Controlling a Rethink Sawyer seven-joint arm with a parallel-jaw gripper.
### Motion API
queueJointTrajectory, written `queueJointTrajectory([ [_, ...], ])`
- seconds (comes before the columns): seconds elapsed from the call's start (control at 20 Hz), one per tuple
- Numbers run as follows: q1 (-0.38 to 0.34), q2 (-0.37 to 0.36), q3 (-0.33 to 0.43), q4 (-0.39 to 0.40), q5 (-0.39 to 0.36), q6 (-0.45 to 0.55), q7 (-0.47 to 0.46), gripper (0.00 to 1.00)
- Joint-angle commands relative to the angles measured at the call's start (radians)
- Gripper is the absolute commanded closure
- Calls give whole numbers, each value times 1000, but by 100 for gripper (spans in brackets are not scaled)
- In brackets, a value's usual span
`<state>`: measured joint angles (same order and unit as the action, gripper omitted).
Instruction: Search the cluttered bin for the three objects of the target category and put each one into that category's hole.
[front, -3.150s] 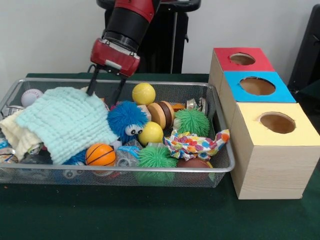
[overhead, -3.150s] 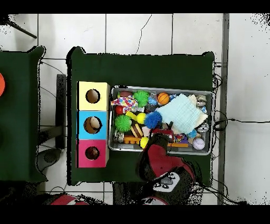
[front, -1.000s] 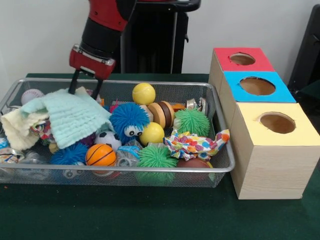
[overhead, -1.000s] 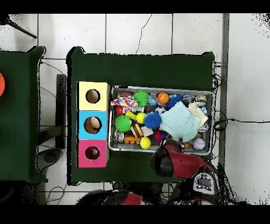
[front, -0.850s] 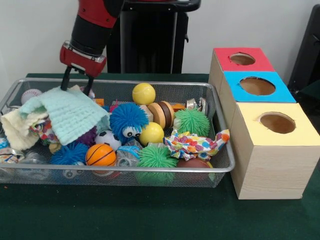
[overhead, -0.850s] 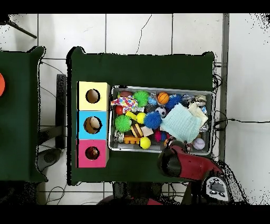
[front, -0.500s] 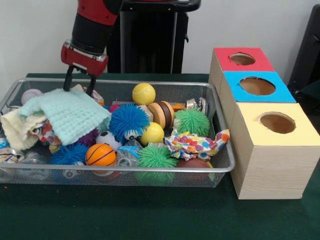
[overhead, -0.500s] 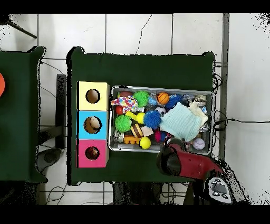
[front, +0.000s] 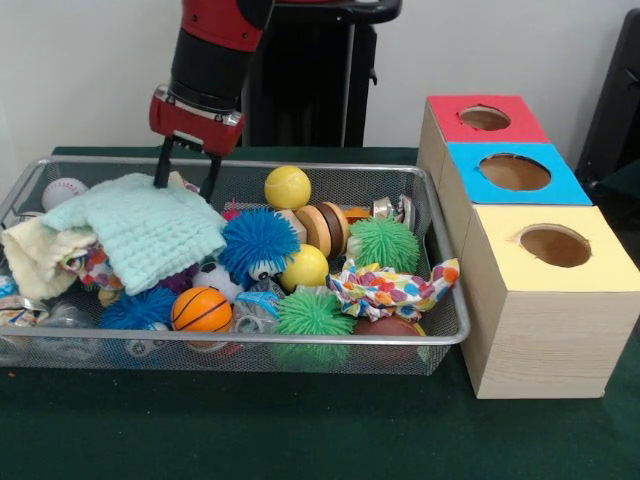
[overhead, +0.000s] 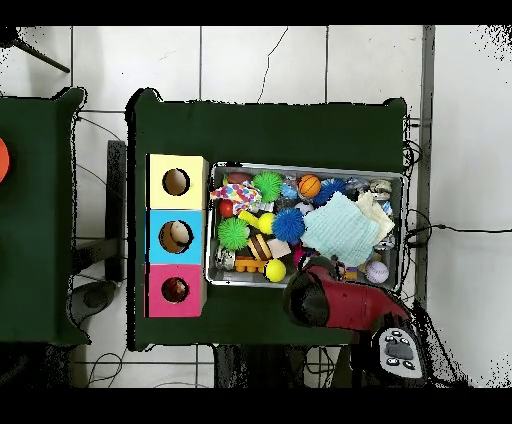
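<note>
My gripper (front: 185, 187) hangs open over the far left part of the wire bin (front: 445, 335), its fingertips just above the far edge of a mint green cloth (front: 140, 230) and holding nothing. Beside the cloth lie a blue fuzzy ball with eyes (front: 258, 240), two yellow balls (front: 287, 187) (front: 303, 267), two green spiky balls (front: 385, 243) (front: 312, 313), an orange basketball (front: 201, 309), a small soccer ball (front: 210, 277) and a baseball (front: 63, 192). From above, the arm (overhead: 320, 300) covers the gripper at the bin's near rim, next to the cloth (overhead: 340, 228).
A wooden box stands right of the bin with a red hole (front: 485, 118), a blue hole (front: 514, 172) and a yellow hole (front: 554, 245). A cream cloth (front: 30, 255), a patterned cloth (front: 385, 290) and a wooden ring toy (front: 322, 228) also lie in the bin.
The mint cloth was dragged toward the bin's far side, uncovering the soccer ball and a blue spiky ball. In the last half second the gripper moved back right, still open.
</note>
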<state>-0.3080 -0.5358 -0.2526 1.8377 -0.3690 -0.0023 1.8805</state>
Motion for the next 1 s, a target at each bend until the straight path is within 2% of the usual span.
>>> queueJointTrajectory([
  [0.05,35,-1,49,20,-30,66,66,0],
  [0.2,54,-3,28,14,-40,51,63,0],
  [0.4,75,-20,22,12,-33,82,58,0],
  [0.6,65,-20,49,13,-9,112,65,0],
  [0.75,-13,2,157,38,7,114,69,0],
  [0.85,-108,30,280,60,13,129,53,0],
  [1.0,-174,58,362,58,11,148,35,0],
])
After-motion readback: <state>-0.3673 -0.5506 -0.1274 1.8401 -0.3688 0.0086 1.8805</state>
